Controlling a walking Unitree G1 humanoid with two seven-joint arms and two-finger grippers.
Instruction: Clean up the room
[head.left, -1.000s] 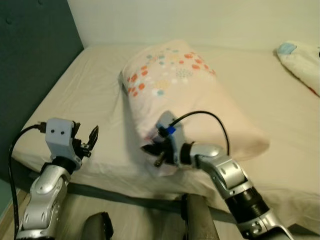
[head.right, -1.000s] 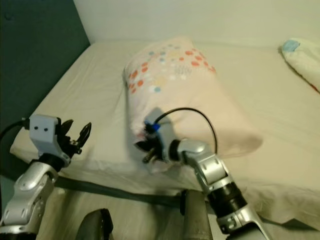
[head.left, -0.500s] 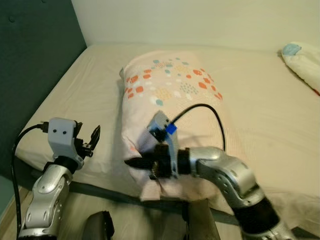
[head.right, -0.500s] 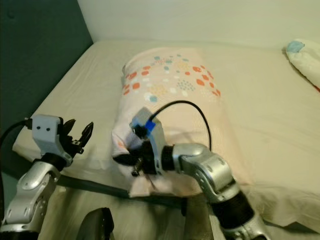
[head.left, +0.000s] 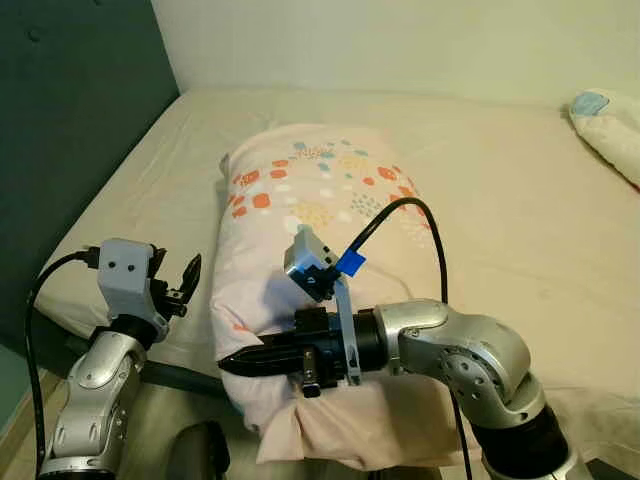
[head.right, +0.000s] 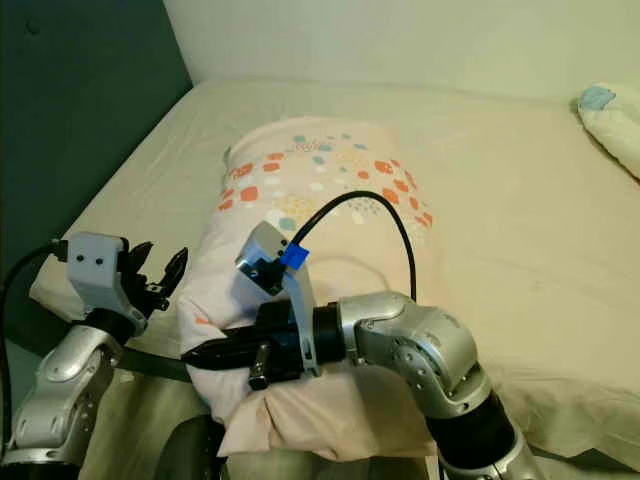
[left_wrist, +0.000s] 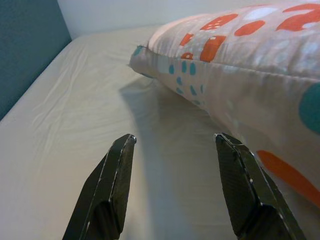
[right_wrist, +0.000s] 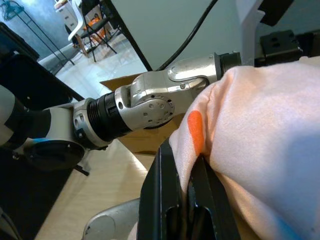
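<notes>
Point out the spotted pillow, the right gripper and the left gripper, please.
spotted pillow (head.left: 300, 195): left eye view, on its patterned top face.
right gripper (head.left: 232, 362): left eye view, at the fingertips pinching the pillow's near edge.
left gripper (left_wrist: 175, 142): left wrist view, in the gap between its open fingertips.

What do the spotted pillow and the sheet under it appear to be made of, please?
Pillow: soft matte woven cloth, likely cotton, bunching where the right end effector pinches it. Sheet: plain beige matte fabric, finely creased.

pillow (head.left: 320, 200) lies on the bed (head.left: 500, 170), left claw (head.left: 188, 280) beside it.
</notes>
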